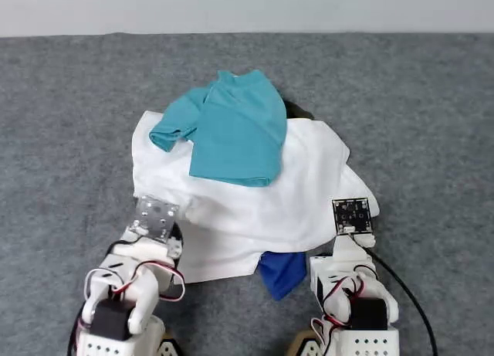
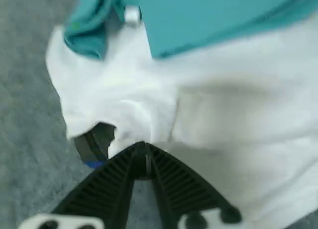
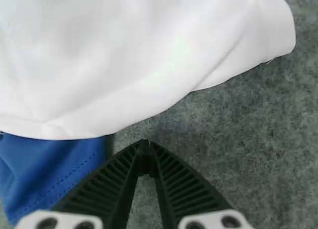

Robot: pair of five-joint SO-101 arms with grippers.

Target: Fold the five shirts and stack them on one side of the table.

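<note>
Left end effector [image 2: 142, 152] closed beside white shirt [image 2: 223, 105]; tag [image 2: 131, 14] blurred.

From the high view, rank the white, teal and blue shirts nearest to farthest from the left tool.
1. white shirt, right at the left tool.
2. teal shirt, lying on the white one, farther up the table.
3. blue shirt, poking out under the white one's near edge, by the right arm.
</note>
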